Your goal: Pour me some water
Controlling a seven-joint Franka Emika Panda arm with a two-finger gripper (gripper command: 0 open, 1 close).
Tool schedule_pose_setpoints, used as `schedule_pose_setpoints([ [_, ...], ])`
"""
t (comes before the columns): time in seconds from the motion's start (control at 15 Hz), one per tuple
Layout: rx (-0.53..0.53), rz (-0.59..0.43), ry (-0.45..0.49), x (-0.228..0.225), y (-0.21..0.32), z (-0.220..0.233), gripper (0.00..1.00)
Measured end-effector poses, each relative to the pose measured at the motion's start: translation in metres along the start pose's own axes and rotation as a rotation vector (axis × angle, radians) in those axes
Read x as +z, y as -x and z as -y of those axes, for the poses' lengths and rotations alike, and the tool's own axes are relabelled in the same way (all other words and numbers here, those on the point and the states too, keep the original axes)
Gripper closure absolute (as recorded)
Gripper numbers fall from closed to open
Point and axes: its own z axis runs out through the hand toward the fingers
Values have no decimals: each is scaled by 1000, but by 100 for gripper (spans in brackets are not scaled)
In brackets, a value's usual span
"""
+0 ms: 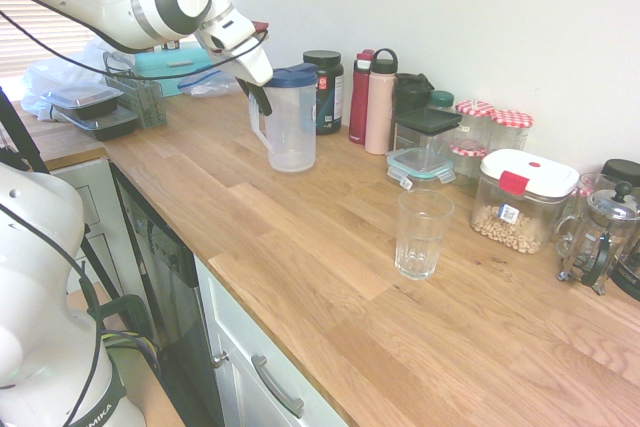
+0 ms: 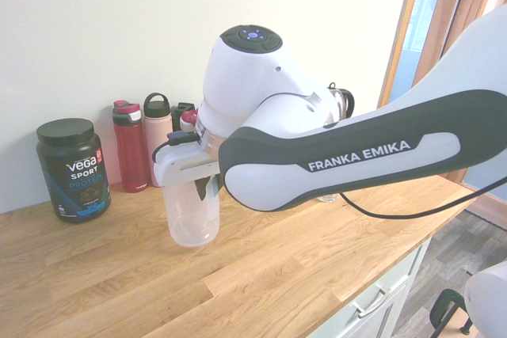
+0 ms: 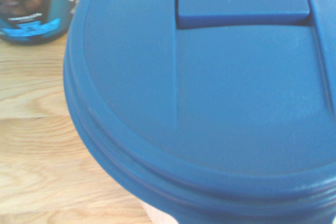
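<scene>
A clear plastic pitcher (image 1: 291, 132) with a blue lid (image 1: 295, 74) is held just above the wooden counter (image 1: 300, 247), near the back wall. My gripper (image 1: 262, 99) comes down at its left side and is shut on the pitcher's handle (image 1: 259, 130). In the second exterior view the arm covers the lid, and the gripper (image 2: 204, 187) sits against the pitcher's (image 2: 192, 218) upper body. The lid (image 3: 210, 103) fills the wrist view. An empty ribbed glass (image 1: 421, 234) stands apart, nearer the counter's front right. Whether the pitcher holds water I cannot make out.
Behind the pitcher stand a black protein tub (image 1: 325, 90), a red bottle (image 1: 360, 97) and a pink bottle (image 1: 380, 102). Right of them are a lidded box (image 1: 424, 143), a cereal canister (image 1: 520, 202) and a French press (image 1: 598, 239). Trays (image 1: 95, 112) lie at far left.
</scene>
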Motion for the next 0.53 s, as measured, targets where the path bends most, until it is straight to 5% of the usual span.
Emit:
schedule_pose_setpoints([
  [0.53,-14,43,1,-9,27,-19,100],
])
